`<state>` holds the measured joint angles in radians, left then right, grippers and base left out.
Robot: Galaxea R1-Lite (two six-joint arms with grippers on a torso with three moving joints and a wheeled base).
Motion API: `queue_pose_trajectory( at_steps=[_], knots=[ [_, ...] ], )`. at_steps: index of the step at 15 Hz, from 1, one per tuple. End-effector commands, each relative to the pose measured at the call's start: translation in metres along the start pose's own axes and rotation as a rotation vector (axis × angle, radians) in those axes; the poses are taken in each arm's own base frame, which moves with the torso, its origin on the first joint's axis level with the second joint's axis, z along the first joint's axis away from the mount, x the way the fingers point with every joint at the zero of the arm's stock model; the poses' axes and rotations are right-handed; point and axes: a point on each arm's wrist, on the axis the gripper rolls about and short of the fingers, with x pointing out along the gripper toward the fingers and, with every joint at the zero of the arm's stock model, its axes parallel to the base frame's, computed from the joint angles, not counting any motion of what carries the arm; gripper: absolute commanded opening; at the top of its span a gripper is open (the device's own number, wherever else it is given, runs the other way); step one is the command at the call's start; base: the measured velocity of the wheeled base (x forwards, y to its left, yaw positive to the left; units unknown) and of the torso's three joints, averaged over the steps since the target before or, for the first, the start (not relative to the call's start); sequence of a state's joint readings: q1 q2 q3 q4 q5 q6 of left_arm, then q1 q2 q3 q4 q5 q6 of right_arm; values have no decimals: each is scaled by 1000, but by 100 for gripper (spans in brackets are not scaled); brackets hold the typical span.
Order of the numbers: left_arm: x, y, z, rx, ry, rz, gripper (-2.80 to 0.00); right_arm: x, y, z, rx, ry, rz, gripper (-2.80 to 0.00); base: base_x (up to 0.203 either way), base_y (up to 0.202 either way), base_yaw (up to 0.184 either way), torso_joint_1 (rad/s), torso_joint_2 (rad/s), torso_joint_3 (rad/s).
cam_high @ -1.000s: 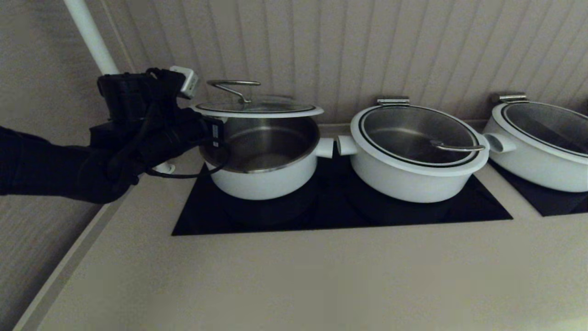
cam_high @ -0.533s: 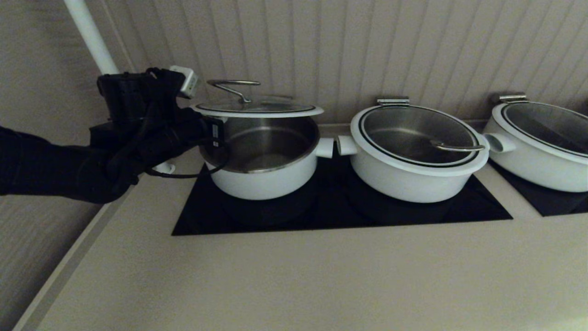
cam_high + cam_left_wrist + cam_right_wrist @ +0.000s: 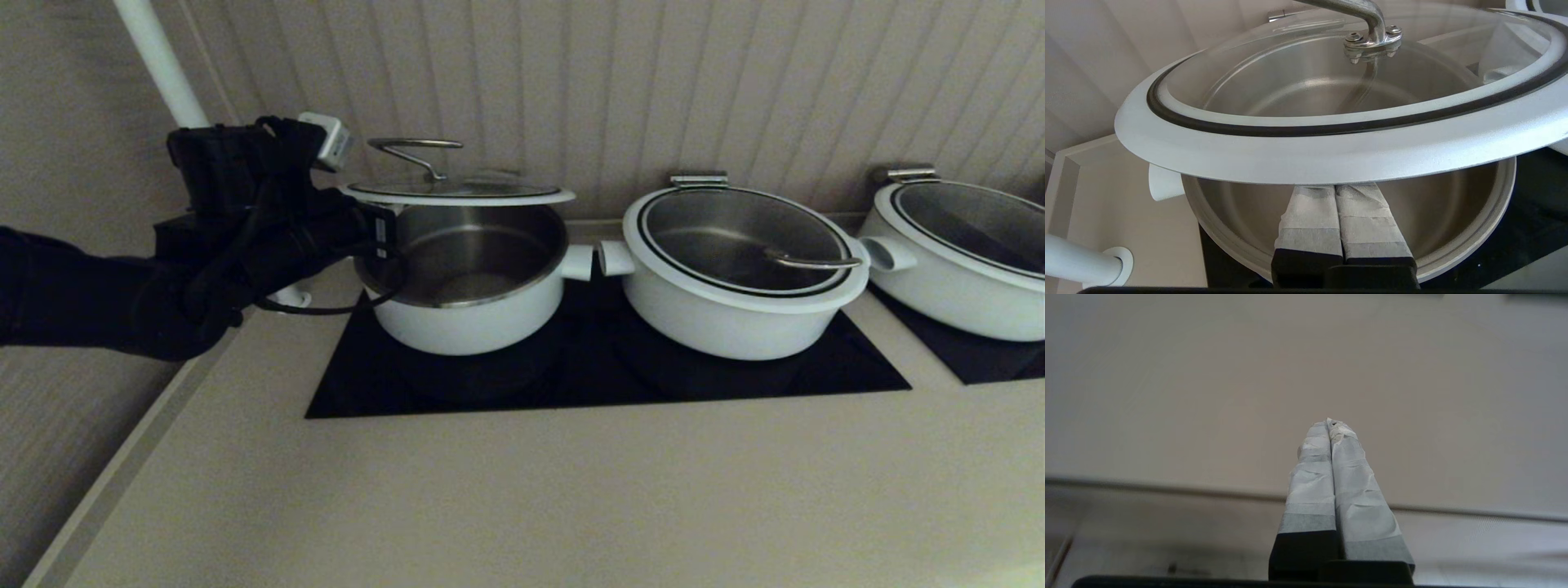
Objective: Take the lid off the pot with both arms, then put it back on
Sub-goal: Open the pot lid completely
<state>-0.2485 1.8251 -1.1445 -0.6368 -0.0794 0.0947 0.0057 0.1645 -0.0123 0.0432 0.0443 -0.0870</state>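
Note:
The lid, clear glass with a white rim and a steel wire handle, hangs tilted just above the open pot on the left of the black hob. My left gripper is at the lid's left edge. In the left wrist view the taped fingers are pressed together and pass under the lid's white rim, over the pot's steel inside; their tips are hidden by the rim. My right gripper is shut and empty over a bare beige surface, out of the head view.
A wider white pot with its lid on stands right of the pot, their stub handles almost touching. A third pot is at the far right. A white pipe rises behind my left arm. The panelled wall is close behind.
My left gripper and the lid's left edge have risen slightly. The pots have not moved.

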Motion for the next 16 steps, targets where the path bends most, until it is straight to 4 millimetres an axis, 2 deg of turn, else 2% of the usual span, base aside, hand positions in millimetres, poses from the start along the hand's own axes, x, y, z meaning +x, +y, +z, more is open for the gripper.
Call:
queue_pose_trajectory(
  at_steps=[1,16],
  knots=[
    [-1,0,2,0,-10,1,-280,-9,1,-4,-6,-130,-14,-280,0,0,0,0,0,0],
    [-3,1,10,2,-34,1,-280,-11,1,-5,0,-177,-20,-280,0,0,0,0,0,0]
  ],
)
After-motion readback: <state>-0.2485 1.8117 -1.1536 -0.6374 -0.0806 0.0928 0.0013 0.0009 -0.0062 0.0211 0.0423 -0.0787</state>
